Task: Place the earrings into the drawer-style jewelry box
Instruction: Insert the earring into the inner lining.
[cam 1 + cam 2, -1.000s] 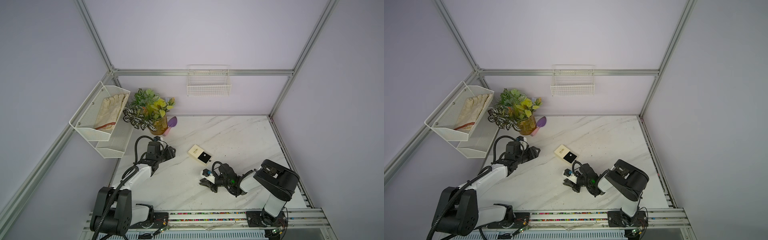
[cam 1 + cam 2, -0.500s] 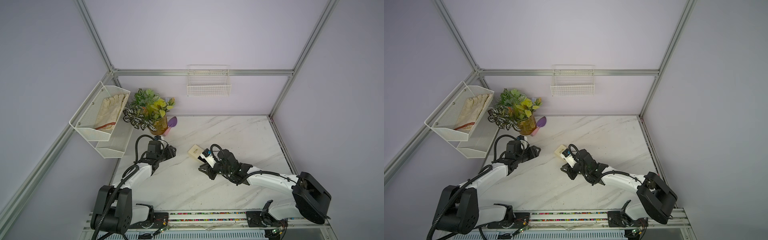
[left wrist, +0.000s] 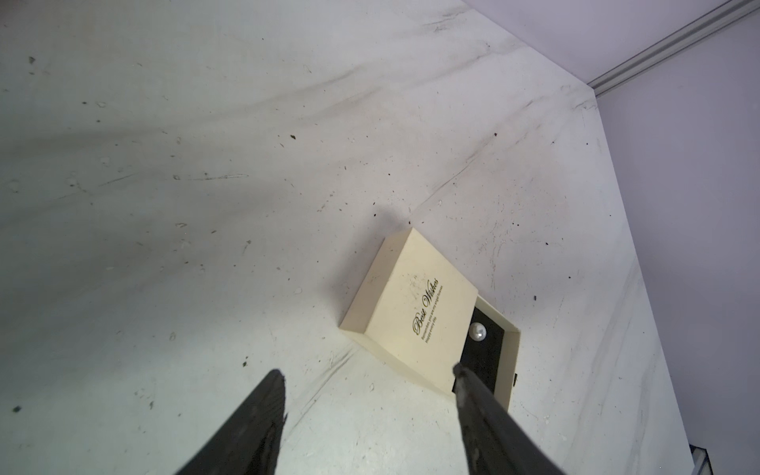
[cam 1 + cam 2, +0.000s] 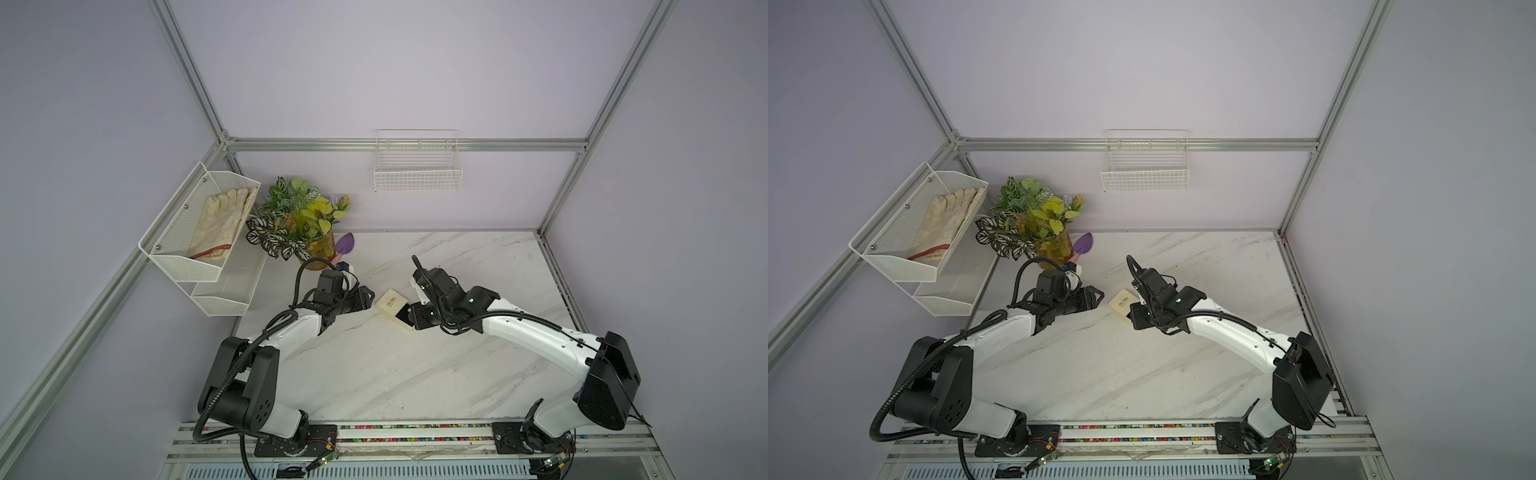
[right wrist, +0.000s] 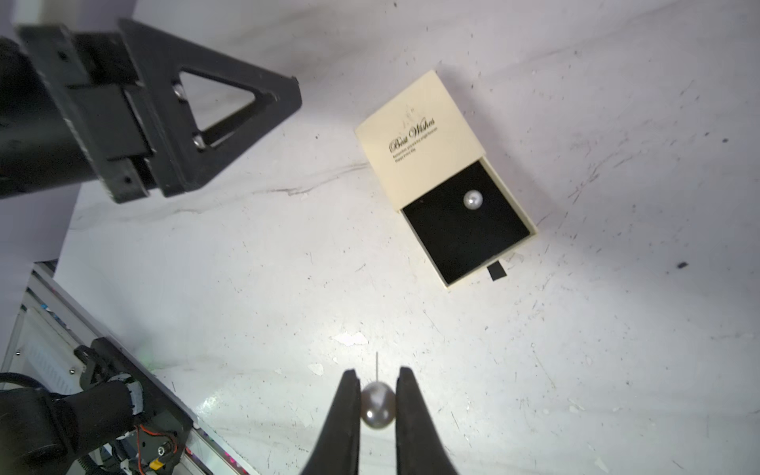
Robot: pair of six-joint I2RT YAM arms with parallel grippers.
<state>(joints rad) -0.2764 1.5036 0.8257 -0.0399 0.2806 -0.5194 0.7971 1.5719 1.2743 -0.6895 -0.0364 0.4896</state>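
Right gripper pinching one pearl earring over table; left gripper parted, empty, near jewelry box, second earring in its drawer.

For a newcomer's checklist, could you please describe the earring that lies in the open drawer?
On the marble table, find the cream jewelry box with script lettering, its black-lined tray slid out. The earring is the pearly bead lying loose on that black lining near the lid edge; its twin is pinched in the right gripper.

Cream jewelry box, black-lined tray; pearly-white earring; grey-veined white table.
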